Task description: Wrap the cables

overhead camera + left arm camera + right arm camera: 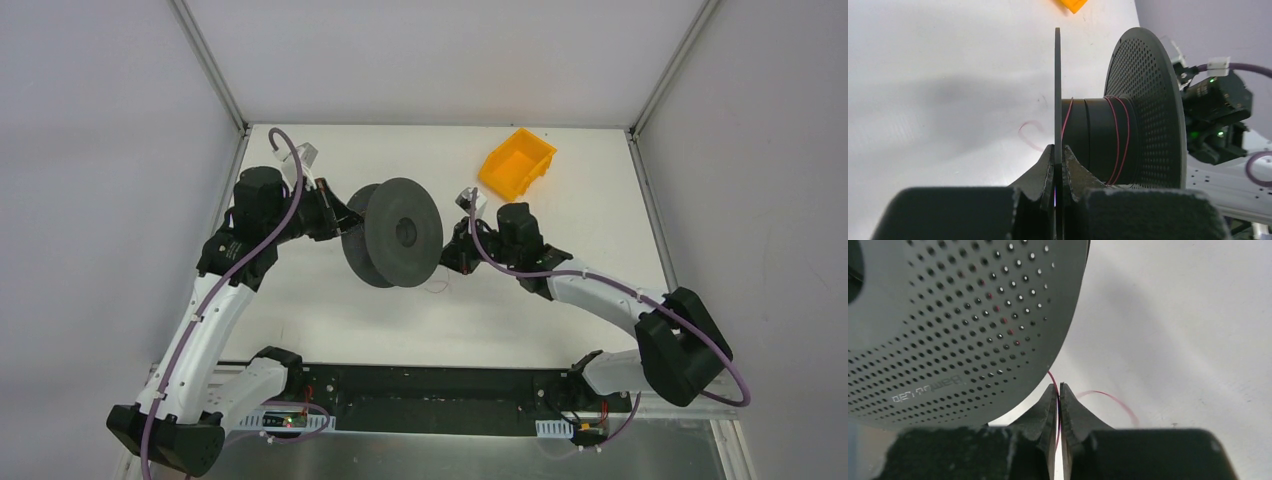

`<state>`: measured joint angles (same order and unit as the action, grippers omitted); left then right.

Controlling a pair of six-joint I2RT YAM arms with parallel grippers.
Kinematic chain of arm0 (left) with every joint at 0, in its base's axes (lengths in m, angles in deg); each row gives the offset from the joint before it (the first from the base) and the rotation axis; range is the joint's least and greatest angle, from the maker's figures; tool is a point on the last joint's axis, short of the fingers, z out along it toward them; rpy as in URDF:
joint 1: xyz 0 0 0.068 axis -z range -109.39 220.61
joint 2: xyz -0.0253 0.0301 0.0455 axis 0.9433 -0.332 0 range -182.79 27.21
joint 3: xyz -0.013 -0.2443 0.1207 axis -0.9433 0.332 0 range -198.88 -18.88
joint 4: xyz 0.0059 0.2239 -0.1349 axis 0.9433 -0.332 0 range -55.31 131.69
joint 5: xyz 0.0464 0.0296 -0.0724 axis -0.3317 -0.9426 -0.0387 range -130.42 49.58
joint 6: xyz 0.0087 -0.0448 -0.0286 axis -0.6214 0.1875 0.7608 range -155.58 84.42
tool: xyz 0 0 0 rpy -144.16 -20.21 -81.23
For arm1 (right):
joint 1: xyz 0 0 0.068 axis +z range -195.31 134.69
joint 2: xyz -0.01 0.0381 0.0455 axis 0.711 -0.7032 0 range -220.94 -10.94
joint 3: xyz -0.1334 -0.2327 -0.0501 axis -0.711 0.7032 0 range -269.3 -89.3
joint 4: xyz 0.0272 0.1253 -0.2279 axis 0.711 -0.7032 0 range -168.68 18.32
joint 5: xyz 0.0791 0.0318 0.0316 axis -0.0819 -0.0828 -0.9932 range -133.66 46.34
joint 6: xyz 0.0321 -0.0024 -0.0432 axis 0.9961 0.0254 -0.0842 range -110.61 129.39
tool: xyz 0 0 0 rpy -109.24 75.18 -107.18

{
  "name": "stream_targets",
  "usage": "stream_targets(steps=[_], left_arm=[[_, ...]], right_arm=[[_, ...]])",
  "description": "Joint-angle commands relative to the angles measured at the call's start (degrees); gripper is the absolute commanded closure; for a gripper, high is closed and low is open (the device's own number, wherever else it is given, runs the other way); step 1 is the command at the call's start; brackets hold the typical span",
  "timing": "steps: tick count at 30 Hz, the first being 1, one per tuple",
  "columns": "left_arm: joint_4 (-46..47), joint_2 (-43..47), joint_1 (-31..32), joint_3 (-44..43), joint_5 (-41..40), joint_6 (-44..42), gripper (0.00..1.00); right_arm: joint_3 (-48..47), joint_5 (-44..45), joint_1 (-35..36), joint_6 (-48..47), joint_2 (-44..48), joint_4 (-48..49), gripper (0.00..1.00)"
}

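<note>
My left gripper (1058, 156) clamps the flange edge of the spool (1143, 105). My right gripper (1058, 390) is closed on the wire (1108, 394). A few turns sit on the core, and slack curls on the table (923, 75). From the right wrist the flange hides the core. The bin (515, 162) sits behind, cropped in the left wrist view.

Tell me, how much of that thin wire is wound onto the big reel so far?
Barely begun. A few turns of the thin wire circle the reel's core, which is mostly bare. The left gripper clamps the reel's flange while the right gripper pinches the wire. A loose tail lies on the table, yet to be wound.
</note>
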<state>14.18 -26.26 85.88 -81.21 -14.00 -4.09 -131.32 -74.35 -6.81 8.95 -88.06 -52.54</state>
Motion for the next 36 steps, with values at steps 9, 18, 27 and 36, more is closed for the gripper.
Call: stream_targets(steps=[9, 18, 27, 36], left_arm=[[11.5, 4.0, -0.6, 1.3, -1.5, 10.0, 1.0], [13.2, 5.8, -0.9, 3.5, -6.7, 11.7, 1.0], [16.6, 6.1, -1.0, 5.6, -9.7, 15.0, 1.0], [17.9, 6.7, -1.0, 7.0, -10.2, 15.8, 1.0]], right_arm=[[6.8, -6.2, -0.2, 14.0, -3.5, 27.4, 0.81], [13.4, -5.3, 0.0, 29.9, -5.0, 46.9, 0.84], [17.8, 0.3, 3.2, 30.4, -3.4, 47.5, 0.84], [16.9, 0.7, 5.2, 30.3, -7.6, 49.9, 0.84]])
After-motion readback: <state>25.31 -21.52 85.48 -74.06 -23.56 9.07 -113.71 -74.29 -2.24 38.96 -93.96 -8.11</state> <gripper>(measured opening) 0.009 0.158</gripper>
